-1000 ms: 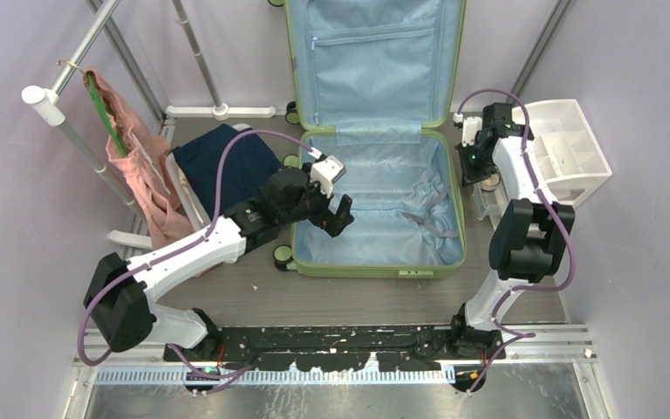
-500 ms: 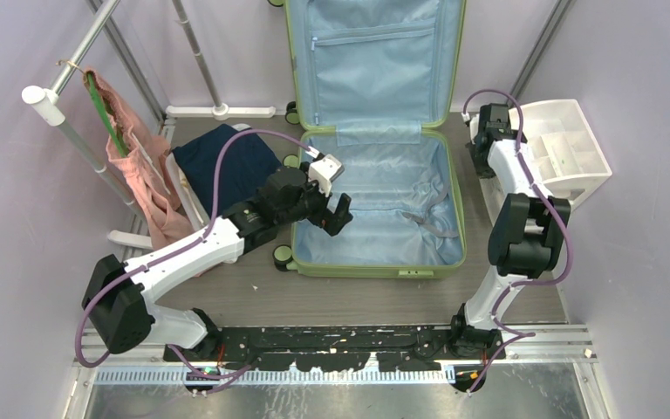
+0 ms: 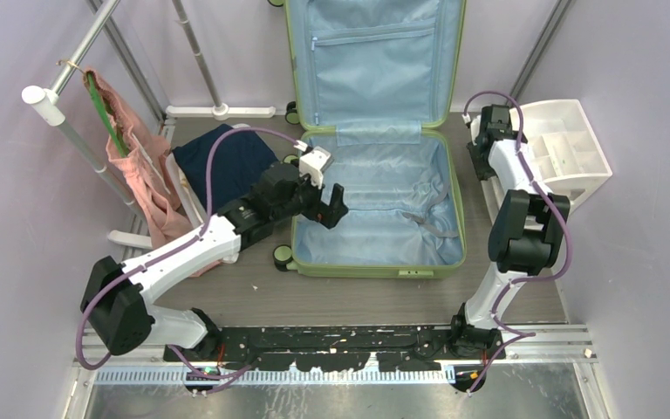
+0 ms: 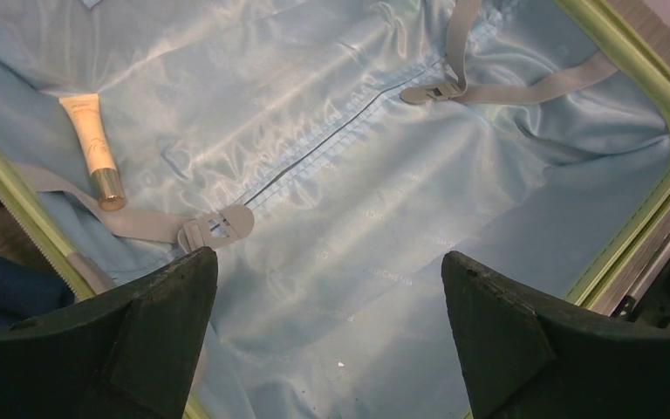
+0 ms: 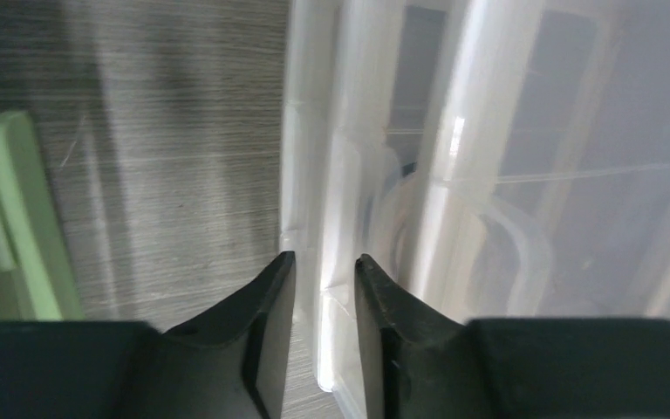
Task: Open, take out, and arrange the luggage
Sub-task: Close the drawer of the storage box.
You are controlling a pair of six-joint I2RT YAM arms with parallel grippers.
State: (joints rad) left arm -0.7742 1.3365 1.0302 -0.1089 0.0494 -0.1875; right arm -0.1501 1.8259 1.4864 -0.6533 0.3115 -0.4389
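Left gripper (image 4: 327, 345): jaws spread to full width, holding nothing, poised over the left part of the open luggage (image 3: 384, 231) just inside its green rim. Below it in the left wrist view lie the pale blue lining and two grey straps with their buckles (image 4: 218, 229) undone. A cream tube with a gold cap (image 4: 96, 148) lies at the upper left of that view, near the rim and touching one strap.

Right gripper (image 5: 324, 288): jaws parted by a narrow gap, nothing seen pinched between them. It sits at the edge of the white drawer unit (image 3: 567, 148), whose plastic wall fills the right of the right wrist view. Bare floor (image 5: 166, 157) and a strip of green shell lie to the left.

The luggage occupies centre frame in the top view, base flat on the floor, lid raised toward the top edge. Left of it a navy garment (image 3: 227, 161) lies in a white basket. A pink garment (image 3: 135, 166) hangs from the rack at upper left.

Change since one second ago: the left gripper has shifted slightly up and left. The right wrist has swung from the luggage's right rim toward the drawer unit.
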